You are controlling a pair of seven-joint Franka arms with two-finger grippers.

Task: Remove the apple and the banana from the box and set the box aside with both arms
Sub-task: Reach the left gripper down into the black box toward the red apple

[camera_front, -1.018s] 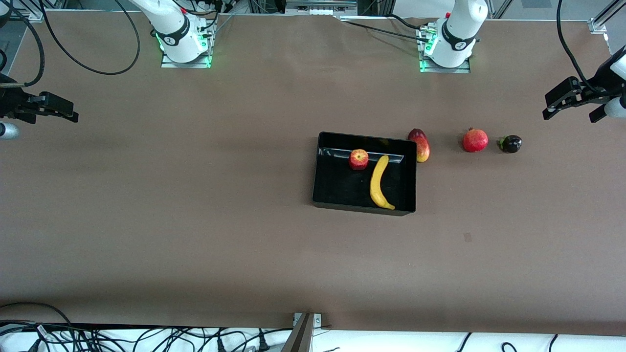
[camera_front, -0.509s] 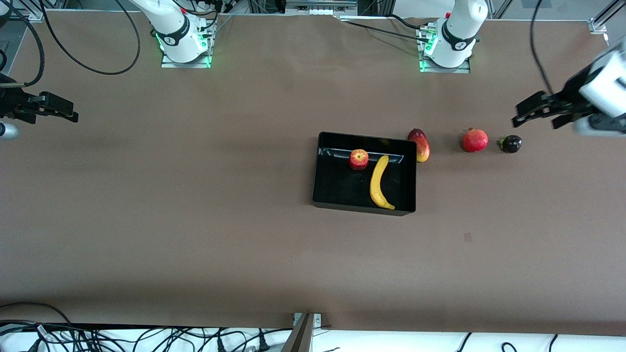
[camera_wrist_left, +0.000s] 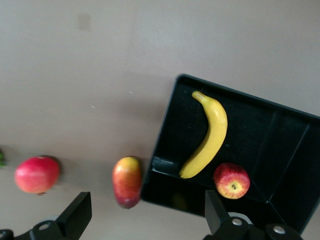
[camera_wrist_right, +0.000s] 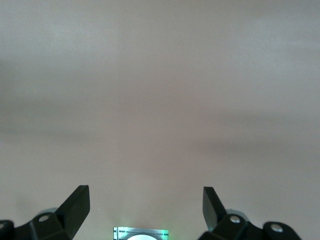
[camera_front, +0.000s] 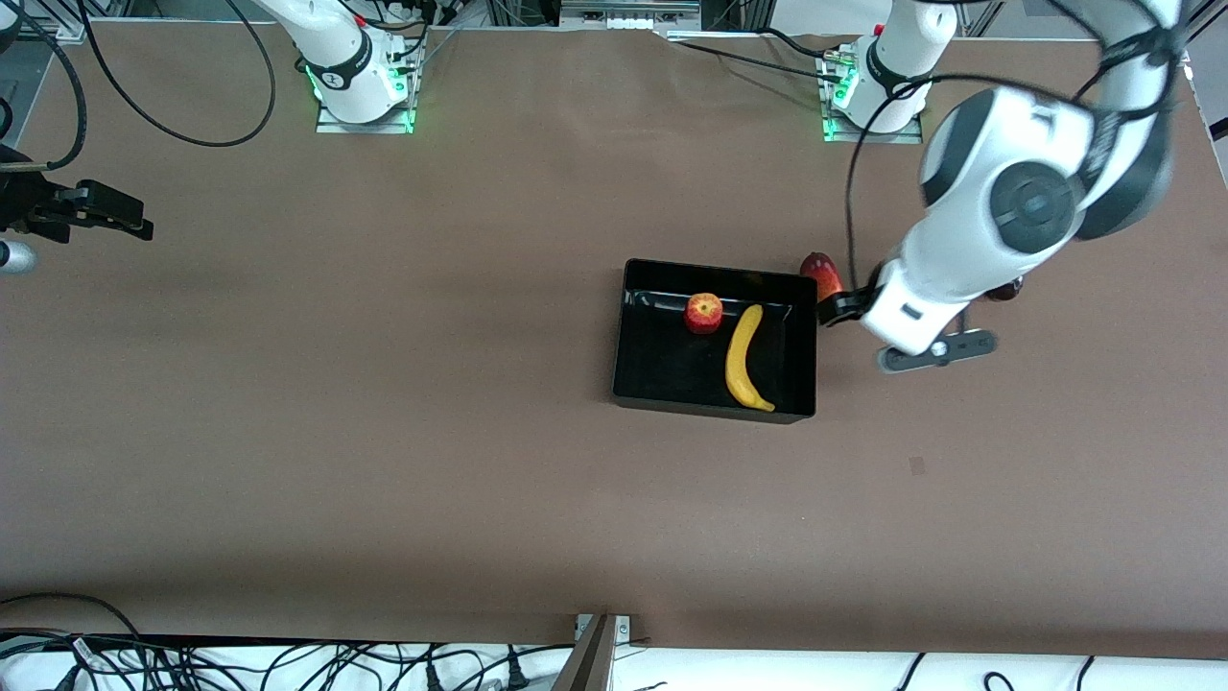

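Observation:
The black box (camera_front: 712, 407) lies mid-table with the red apple (camera_front: 703, 312) and the yellow banana (camera_front: 743, 357) inside it. My left gripper (camera_front: 833, 309) is open and empty in the air, over the mango (camera_front: 821, 270) and the box's end wall on the left arm's side. In the left wrist view my open left gripper (camera_wrist_left: 146, 217) frames the mango (camera_wrist_left: 127, 181) and the box (camera_wrist_left: 265, 130), with the banana (camera_wrist_left: 207, 135) and the apple (camera_wrist_left: 231, 180) in it. My right gripper (camera_front: 115, 216) waits open at the right arm's end of the table, over bare table in its wrist view (camera_wrist_right: 146, 210).
A red pomegranate (camera_wrist_left: 36, 174) lies beside the mango toward the left arm's end; the left arm hides it in the front view. A dark fruit (camera_front: 1009, 290) peeks out past the arm. The right arm's base (camera_wrist_right: 141, 234) shows in its wrist view.
My left arm has swung in from its end of the table to above the mango and the box's end. The right arm, the box and the fruits have not moved.

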